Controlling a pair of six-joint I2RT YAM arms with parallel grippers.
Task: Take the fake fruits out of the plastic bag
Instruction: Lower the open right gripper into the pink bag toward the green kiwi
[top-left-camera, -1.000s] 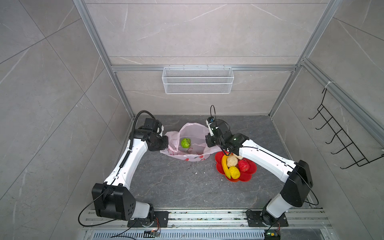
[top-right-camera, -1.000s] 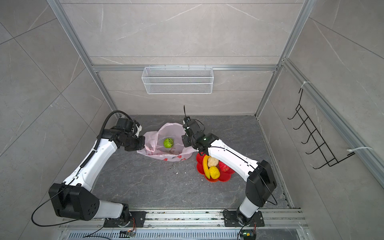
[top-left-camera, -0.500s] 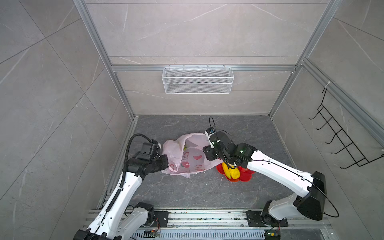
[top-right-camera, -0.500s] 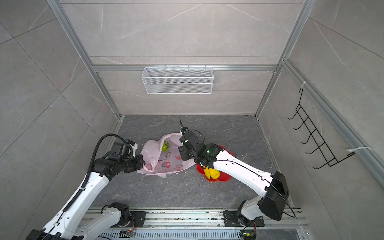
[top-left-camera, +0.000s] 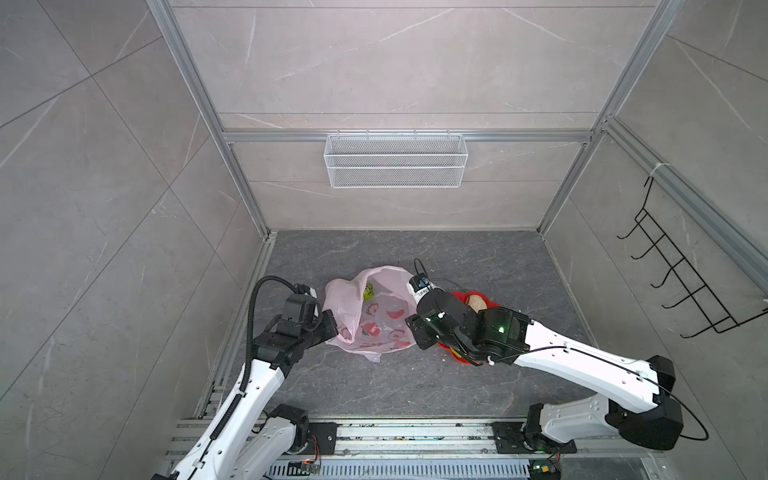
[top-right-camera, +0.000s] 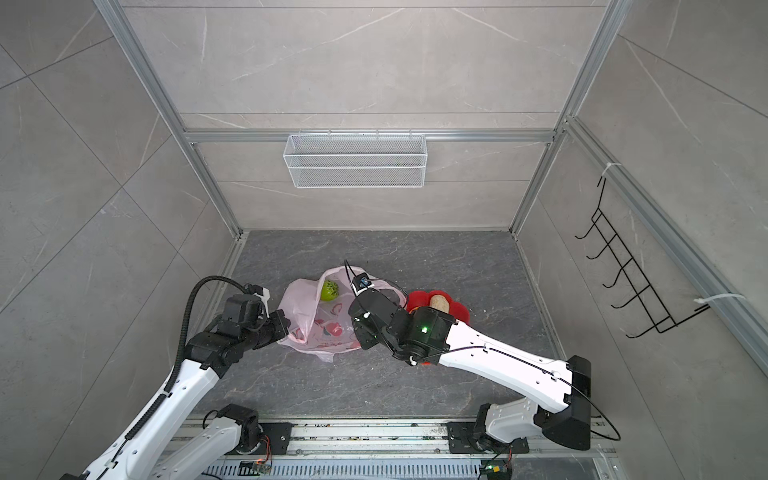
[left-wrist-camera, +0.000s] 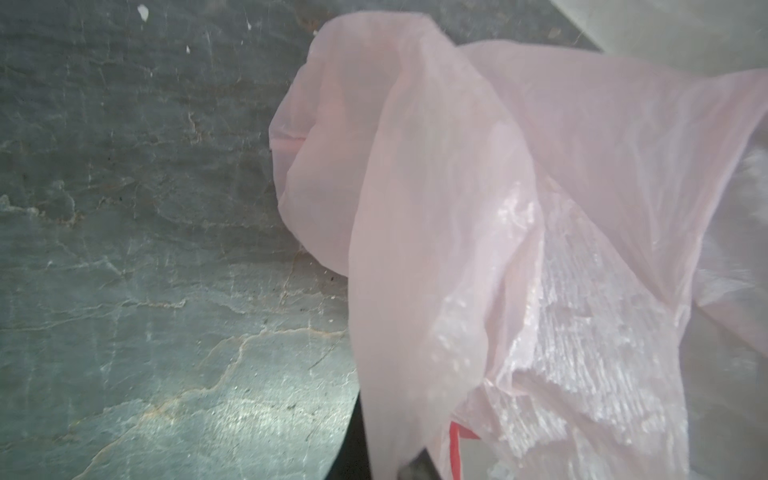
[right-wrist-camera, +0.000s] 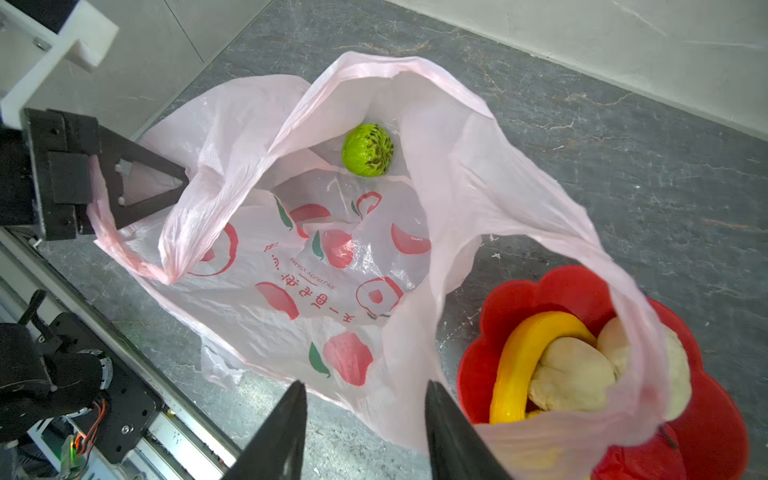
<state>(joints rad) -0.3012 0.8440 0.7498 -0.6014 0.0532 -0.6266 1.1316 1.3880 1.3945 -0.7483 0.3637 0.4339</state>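
The pale-pink plastic bag lies with its mouth spread wide on the dark floor, seen in both top views. A bumpy green ball sits inside at the far end. My left gripper is shut on the bag's left handle, and the film fills the left wrist view. My right gripper is open above the bag's near edge, with the other handle loop hanging free beside the fingers. The banana and beige pieces lie in the red dish.
The red flower-shaped dish stands just right of the bag, partly under my right arm. A white wire basket hangs on the back wall and a black hook rack on the right wall. An aluminium rail runs along the floor's front edge.
Both arms have drawn towards the front, pulling the bag's mouth wider. My right gripper has gone from shut to open. The left has stayed shut on its handle.
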